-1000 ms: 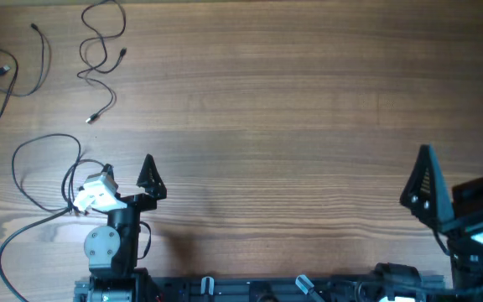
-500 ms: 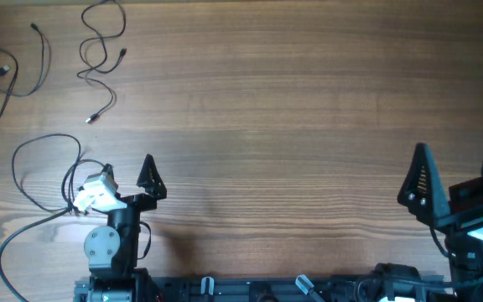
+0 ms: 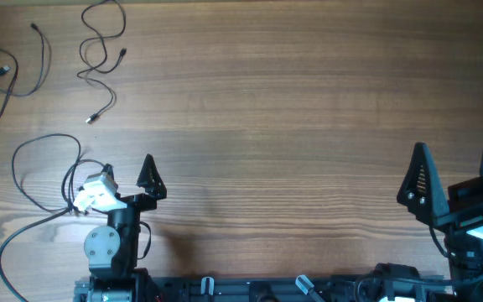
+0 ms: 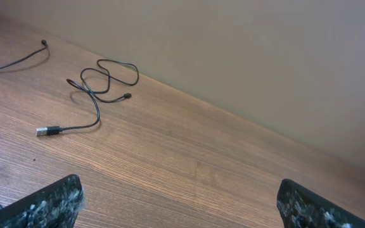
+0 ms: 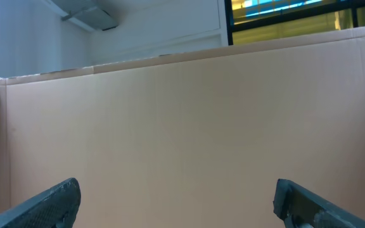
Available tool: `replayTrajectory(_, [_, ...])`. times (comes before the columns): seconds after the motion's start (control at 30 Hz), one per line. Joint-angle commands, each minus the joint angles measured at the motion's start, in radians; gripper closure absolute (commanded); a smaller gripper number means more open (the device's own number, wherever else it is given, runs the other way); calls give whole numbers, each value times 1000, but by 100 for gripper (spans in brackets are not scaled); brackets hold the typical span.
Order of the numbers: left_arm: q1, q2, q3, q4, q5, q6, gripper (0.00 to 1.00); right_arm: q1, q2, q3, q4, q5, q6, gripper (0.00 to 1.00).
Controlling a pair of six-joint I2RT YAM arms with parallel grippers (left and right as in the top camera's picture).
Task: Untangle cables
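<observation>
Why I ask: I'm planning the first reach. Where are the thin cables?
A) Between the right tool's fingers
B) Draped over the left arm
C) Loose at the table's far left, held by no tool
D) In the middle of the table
C: the cables lie loose on the table at its far left, beyond the open left tool, which holds nothing.

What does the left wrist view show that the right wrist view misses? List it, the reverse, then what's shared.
Left wrist only: the wooden table, a looped cable, a second cable at far left. Right wrist only: a lit window above the tan panel; no table. Both: a tan backdrop, and open, empty jaws on the left gripper and right gripper.
</observation>
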Motion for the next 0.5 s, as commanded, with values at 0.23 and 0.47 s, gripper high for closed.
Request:
replayTrajectory(0.23, [3, -2, -5, -1, 12, 23, 0, 4, -123, 18, 71, 3, -16, 0])
replayTrajectory(0.47, [3, -2, -5, -1, 12, 23, 0, 4, -176, 18, -2, 4, -17, 0])
